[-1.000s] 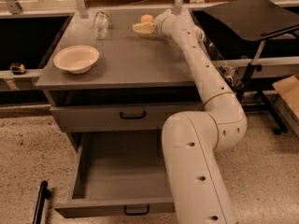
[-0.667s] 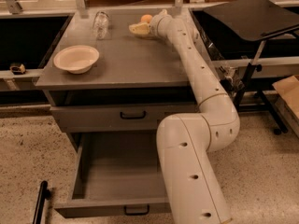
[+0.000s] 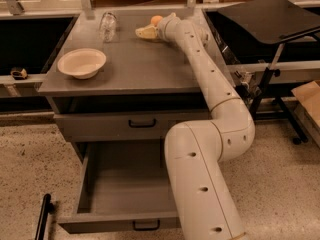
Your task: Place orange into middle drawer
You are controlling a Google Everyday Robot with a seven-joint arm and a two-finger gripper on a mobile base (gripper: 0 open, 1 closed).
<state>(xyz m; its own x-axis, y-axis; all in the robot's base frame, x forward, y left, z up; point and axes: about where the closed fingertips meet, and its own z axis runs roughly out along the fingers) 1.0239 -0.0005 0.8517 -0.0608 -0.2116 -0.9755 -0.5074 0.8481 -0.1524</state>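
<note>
The orange (image 3: pixel 156 20) sits on the grey cabinet top (image 3: pixel 135 64) near its back edge. My gripper (image 3: pixel 145 32) reaches across the top from the right and lies just in front and to the left of the orange, close to it; I cannot tell whether they touch. The middle drawer (image 3: pixel 125 184) is pulled open below, the lower of the two, with a bare grey tray and a small black handle (image 3: pixel 146 225). My arm's large lower segment (image 3: pixel 200 184) covers the drawer's right side.
A cream bowl (image 3: pixel 81 62) stands at the top's left. A clear glass (image 3: pixel 108 25) lies at the back left. The upper drawer front (image 3: pixel 142 124) is closed. A black stand (image 3: pixel 270 14) is at the right.
My arm has swung slightly left and the gripper has shifted a little left and forward. The orange now shows as a separate ball behind the gripper.
</note>
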